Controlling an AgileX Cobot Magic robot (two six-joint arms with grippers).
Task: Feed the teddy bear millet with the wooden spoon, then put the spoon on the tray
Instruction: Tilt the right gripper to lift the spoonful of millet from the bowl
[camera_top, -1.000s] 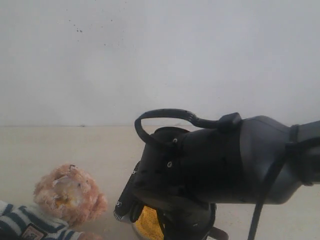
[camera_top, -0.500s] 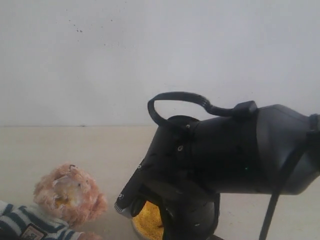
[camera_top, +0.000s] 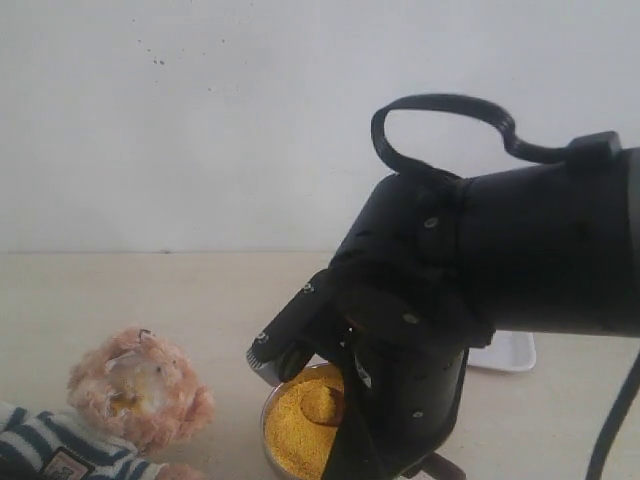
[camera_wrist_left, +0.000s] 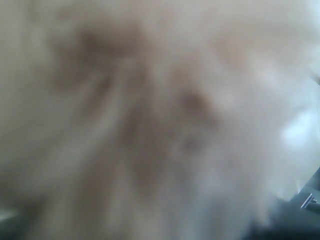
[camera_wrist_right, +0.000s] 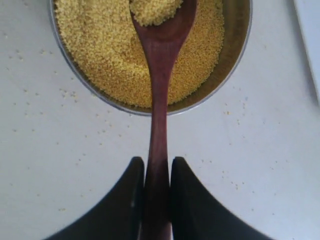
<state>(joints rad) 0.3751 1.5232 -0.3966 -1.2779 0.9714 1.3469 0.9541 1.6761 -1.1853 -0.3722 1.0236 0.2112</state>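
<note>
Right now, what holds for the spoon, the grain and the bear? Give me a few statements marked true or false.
1. The right gripper is shut on the handle of the wooden spoon. True.
2. The spoon is empty. False: it carries a heap of millet.
3. The spoon's head is above the metal bowl. True.
4. The teddy bear sits on the tray. False: it lies on the table at the left of the exterior view, and the tray is far to the right.
5. The table around the bowl is clean. False: stray millet is scattered on it.
</note>
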